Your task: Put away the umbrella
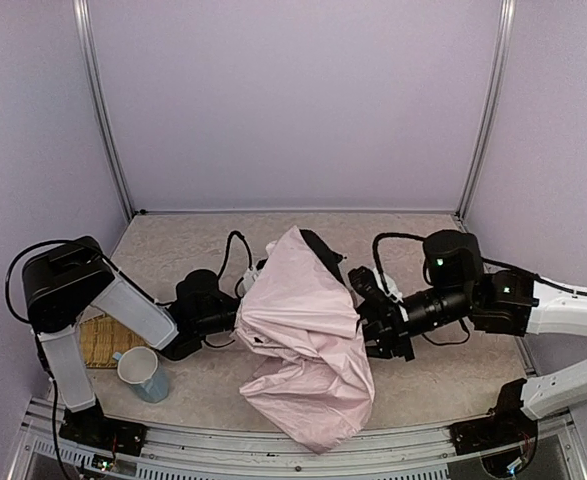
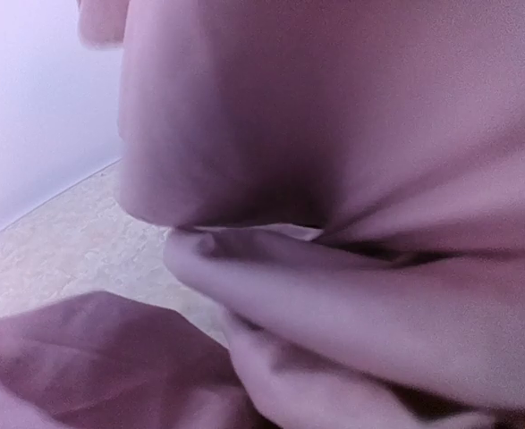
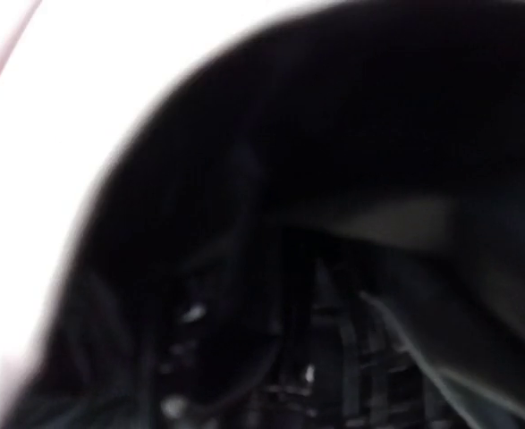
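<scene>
Pink fabric held up above mid-worktop is the umbrella (image 1: 303,345), its canopy slumped and crumpled. Black lining shows at its 12 o'clock edge, and a loose lobe trails toward 6 o'clock, near the front edge of the worktop (image 1: 173,250). You look to be in the gathering step: the canopy is collapsed but not yet wrapped tight. Your left fingers (image 1: 231,320) meet the fabric at its 9 o'clock side, and your right fingers (image 1: 373,322) press in at 3 o'clock. The left wrist view shows only pink folds close up and the right only dark lining and ribs, so you cannot tell how far either pair is open or whether either pinches cloth. Next, by my judgement, you need a sure hold on the shaft or handle, both hidden, before bundling the folds.
</scene>
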### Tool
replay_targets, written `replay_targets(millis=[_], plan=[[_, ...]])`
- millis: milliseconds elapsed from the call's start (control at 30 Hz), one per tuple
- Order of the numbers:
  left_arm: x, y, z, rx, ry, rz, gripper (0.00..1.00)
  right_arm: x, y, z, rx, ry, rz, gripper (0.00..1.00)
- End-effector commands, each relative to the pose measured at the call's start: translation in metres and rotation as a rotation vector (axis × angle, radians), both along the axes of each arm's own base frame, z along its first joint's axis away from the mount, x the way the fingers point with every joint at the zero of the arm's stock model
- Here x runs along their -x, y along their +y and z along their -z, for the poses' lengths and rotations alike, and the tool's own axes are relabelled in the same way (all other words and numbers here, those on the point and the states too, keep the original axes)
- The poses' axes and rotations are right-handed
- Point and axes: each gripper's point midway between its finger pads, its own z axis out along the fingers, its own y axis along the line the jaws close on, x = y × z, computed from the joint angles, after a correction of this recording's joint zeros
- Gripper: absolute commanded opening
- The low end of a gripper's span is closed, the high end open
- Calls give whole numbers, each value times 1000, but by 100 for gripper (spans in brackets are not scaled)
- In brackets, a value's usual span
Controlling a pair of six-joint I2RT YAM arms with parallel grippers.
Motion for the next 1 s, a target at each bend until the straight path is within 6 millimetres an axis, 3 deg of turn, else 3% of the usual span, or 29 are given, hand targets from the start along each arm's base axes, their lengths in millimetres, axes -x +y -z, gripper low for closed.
replay_targets(millis=[0,67,167,367,500,633,867,967], plan=[[5,9,-29,67,-37,-15,47,-8,-8,-82,-164,-134,80,0],[7,12,-30,69,-29,-18,55,-16,-14,-94,-159,-158,132,0],[6,12,-27,66,-34,-26,55,-15,-19,-111,-177,-184,141,0],[9,6,-21,42,-7,16,76,-11,-17,-145,-216,-161,114,0],[25,14,-21,62,-18,61,80,-9,-20,-190,-278,-150,123,0],[37,12,-25,104,-19,128,81,-15,-16,-217,-312,-144,152,0],[25,-2,-31,177,-20,144,82,-2,-8,-266,-390,-144,52,0],[17,-6,-39,222,-23,157,82,4,-9,-278,-405,-154,9,0]])
